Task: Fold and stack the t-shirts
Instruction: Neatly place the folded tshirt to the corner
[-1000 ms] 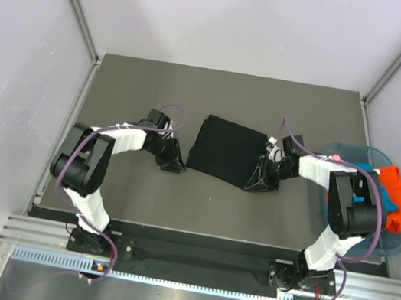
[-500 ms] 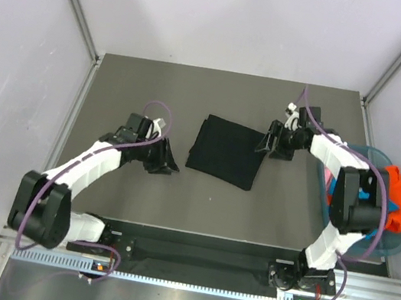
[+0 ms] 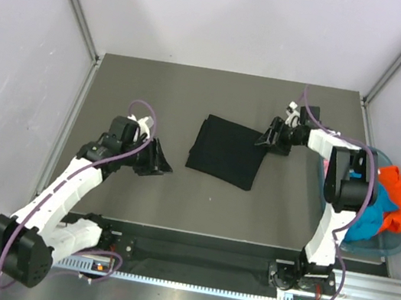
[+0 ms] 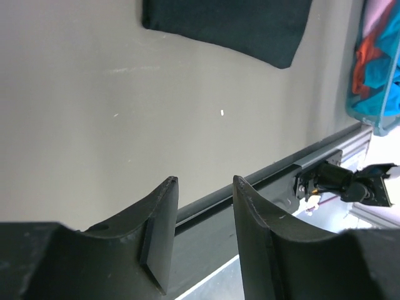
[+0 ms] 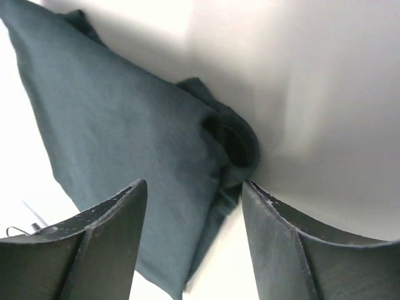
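Both empty, left fingers (image 4: 159, 237) half apart, right fingers (image 5: 106, 250) wide beside black t-shirt (image 3: 227, 151)

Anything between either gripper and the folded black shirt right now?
Nothing visible. The right gripper hangs open at the black t-shirt's far right corner, jaws empty. The left gripper is open, off the shirt's left edge, with only bare table between.

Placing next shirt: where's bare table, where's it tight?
Bare: far strip behind the black t-shirt; near strip between it and the front rail; far-left corner. Tight: right side, right gripper at the shirt's corner, basket at the edge.
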Motion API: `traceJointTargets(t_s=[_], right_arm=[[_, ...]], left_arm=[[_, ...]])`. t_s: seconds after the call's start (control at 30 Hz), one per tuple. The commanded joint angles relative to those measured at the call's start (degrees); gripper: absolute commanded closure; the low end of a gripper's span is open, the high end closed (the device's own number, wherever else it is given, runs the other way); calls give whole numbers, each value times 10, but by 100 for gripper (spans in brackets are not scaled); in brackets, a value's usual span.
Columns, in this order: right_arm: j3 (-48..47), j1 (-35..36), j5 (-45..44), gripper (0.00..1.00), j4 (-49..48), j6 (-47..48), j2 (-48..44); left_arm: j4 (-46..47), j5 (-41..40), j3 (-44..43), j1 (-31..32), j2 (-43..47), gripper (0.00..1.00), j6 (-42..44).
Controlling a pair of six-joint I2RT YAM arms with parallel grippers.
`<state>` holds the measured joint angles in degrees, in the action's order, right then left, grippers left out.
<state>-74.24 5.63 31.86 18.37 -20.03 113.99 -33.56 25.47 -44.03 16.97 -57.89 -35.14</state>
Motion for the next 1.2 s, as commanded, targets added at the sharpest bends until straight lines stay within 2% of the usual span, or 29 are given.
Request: traceJointTargets(t_s=[0.0, 0.07, 0.17, 0.27, 0.3, 0.4, 0.43, 0.47, 0.5, 0.57, 0.7, 0.83, 0.97, 1.17], right_arm=[[9, -4, 25, 39, -47, 6, 30], [15, -4, 37, 42, -74, -9, 43], [3, -1, 37, 53, -84, -21, 63], [-15, 1, 27, 84, -89, -28, 82], [-30, 2, 22, 100, -88, -29, 87], [-76, 2, -34, 100, -58, 4, 76], [-99, 3, -91, 100, -34, 23, 75], [-164, 5, -121, 100, 41, 76, 77], [-199, 4, -183, 100, 77, 100, 84], [-295, 2, -234, 100, 159, 145, 95], [-437, -25, -282, 100, 238, 256, 146], [-523, -49, -331, 100, 241, 317, 187], [-621, -99, -352, 100, 227, 351, 241], [-644, -137, -360, 100, 131, 390, 275]], left_arm=[[-33, -31, -1, 1, 23, 54, -4], [-34, -35, -1, 1, 26, 54, -6], [-37, -37, -4, 1, 23, 54, -7], [-41, -39, -14, 1, 16, 54, -6], [-41, -38, -18, 1, 14, 54, -5], [-45, -35, -25, 1, 1, 54, 0], [-48, -34, -26, 1, -6, 54, 1], [-49, -30, -26, 1, -11, 53, -1], [-52, -25, -25, 1, -14, 53, -3], [-55, -15, -20, 1, -24, 54, -9], [-61, -9, 17, 1, -23, 54, -7], [-68, -11, 35, 1, -36, 54, -4], [-112, -39, -7, 1, -77, 54, 19], [-108, -51, -24, 1, -124, 54, 8]])
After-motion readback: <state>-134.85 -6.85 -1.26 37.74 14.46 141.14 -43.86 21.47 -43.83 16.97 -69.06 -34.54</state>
